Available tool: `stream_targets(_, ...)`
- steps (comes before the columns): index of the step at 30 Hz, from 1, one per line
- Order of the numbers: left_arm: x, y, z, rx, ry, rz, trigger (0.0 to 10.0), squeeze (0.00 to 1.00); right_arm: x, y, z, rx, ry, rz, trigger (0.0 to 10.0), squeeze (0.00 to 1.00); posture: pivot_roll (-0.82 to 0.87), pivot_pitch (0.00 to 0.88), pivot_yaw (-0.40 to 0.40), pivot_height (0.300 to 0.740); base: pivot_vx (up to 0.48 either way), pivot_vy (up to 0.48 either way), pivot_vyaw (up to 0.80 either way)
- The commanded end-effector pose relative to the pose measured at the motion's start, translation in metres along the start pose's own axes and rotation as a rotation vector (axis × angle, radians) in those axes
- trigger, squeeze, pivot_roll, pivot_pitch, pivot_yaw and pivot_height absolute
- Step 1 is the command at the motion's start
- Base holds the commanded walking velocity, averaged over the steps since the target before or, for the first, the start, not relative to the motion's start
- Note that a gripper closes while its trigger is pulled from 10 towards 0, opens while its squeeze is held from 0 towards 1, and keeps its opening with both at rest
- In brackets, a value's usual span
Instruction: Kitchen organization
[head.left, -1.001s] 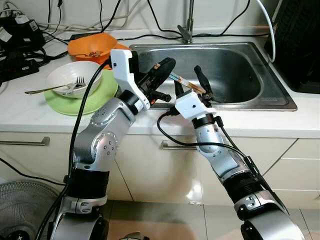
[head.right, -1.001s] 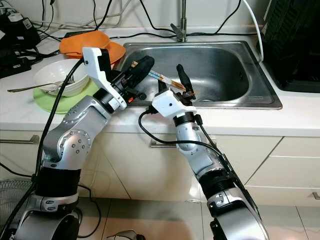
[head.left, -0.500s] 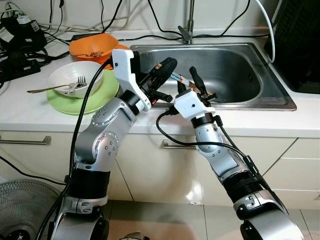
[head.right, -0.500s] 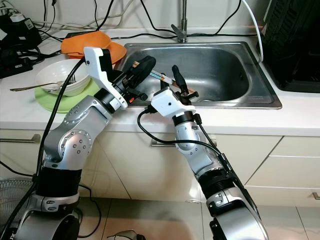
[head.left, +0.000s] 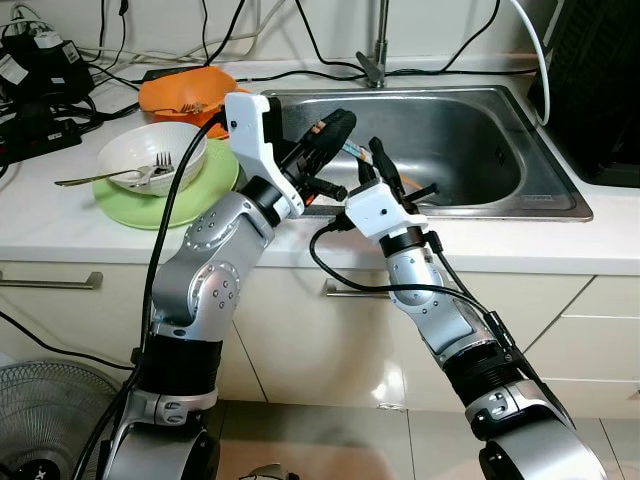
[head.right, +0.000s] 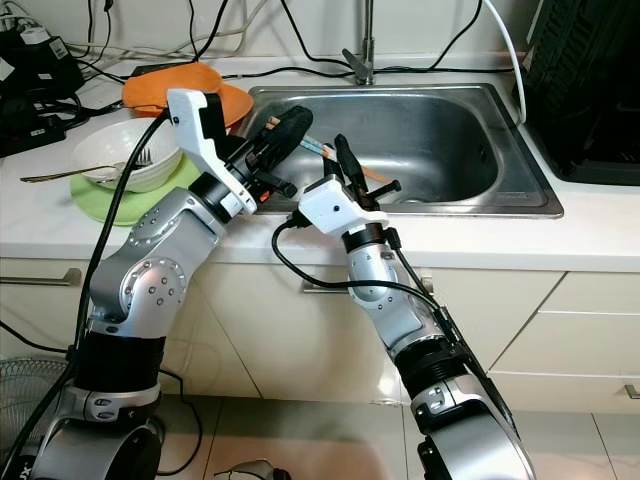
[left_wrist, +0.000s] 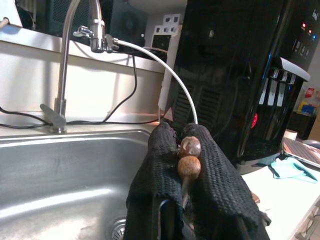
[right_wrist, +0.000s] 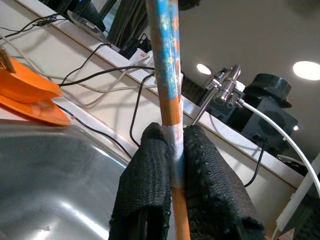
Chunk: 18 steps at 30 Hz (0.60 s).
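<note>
A pair of chopsticks (head.left: 352, 151), orange with blue patterning, hangs over the left part of the steel sink (head.left: 470, 206). My left gripper (head.left: 333, 127) is shut on one end; the left wrist view shows two round brown chopstick tips (left_wrist: 189, 159) pinched between its fingers (left_wrist: 160, 165). My right gripper (head.left: 381, 162) is shut on the same chopsticks a little further along. In the right wrist view the blue and orange shaft (right_wrist: 165, 55) runs between its fingers (right_wrist: 150, 170).
A white bowl (head.left: 135, 148) with a fork (head.left: 152, 170) sits on a green plate (head.left: 195, 195) left of the sink, with an orange bowl (head.left: 172, 90) behind. The faucet (head.left: 375, 55) stands at the back. Cables and a black appliance (head.left: 600, 90) flank the counter.
My right gripper has moved left toward the left gripper and its open fingers have shut on the chopsticks. The left gripper kept its hold.
</note>
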<state>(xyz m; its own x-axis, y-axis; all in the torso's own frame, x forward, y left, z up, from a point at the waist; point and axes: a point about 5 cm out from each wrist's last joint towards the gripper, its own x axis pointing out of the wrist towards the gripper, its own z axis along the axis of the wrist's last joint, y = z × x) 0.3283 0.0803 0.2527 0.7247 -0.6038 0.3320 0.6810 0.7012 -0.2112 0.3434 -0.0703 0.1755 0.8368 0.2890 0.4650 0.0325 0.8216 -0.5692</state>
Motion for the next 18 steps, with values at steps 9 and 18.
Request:
stream_targets(9,-0.0059,0.0166,0.0067,0.017,-0.03,0.099,10.0,1.0,0.005,-0.0096,0.0011,0.026,-0.003,-0.051,0.0,0.0,0.13,0.021,0.086,0.74,0.0,0.0,0.0)
stream_targets(18,-0.0073,0.0081,0.0069,-0.003,-0.035,0.018,10.0,1.0,0.0116,-0.0166,-0.0026,0.056,0.038,-0.095,0.0,0.0,0.13,0.021,0.085,0.74,0.0,0.0,0.0)
